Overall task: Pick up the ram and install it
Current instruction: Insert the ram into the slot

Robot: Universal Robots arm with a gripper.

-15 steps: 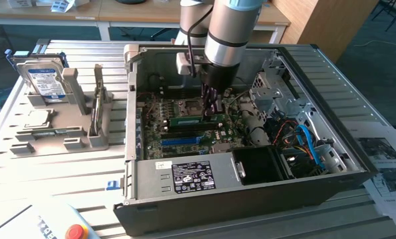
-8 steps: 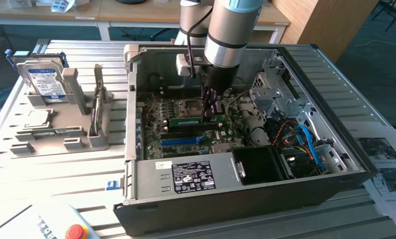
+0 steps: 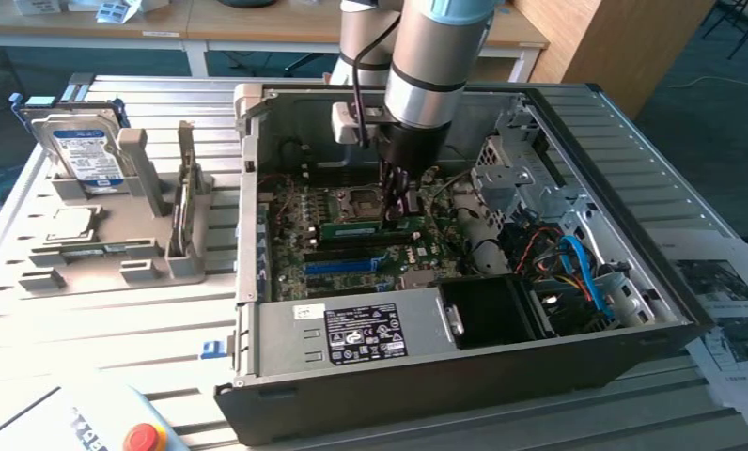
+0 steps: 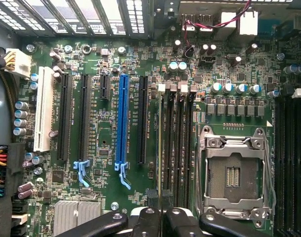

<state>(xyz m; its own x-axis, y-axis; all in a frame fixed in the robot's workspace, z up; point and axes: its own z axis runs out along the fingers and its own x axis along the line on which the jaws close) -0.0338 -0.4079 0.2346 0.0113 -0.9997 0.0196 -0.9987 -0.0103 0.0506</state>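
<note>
The ram (image 3: 371,226) is a thin green stick that my gripper (image 3: 399,209) is shut on, low inside the open computer case, over the motherboard. In the wrist view the ram (image 4: 160,148) appears edge-on as a thin line running along the outermost of the black memory slots (image 4: 177,148). My gripper (image 4: 160,217) is pinched on its near end. Whether the stick is seated in the slot or just above it, I cannot tell. A second, similar green stick (image 3: 186,202) stands upright in the grey holder (image 3: 111,254) outside the case.
The empty processor socket (image 4: 234,173) lies beside the memory slots, and a blue expansion slot (image 4: 122,118) on the other side. The case walls (image 3: 475,376), drive cage (image 3: 524,178) and cables (image 3: 575,263) crowd the arm. The holder also carries a hard drive (image 3: 84,150) and a small silver chip (image 3: 70,224).
</note>
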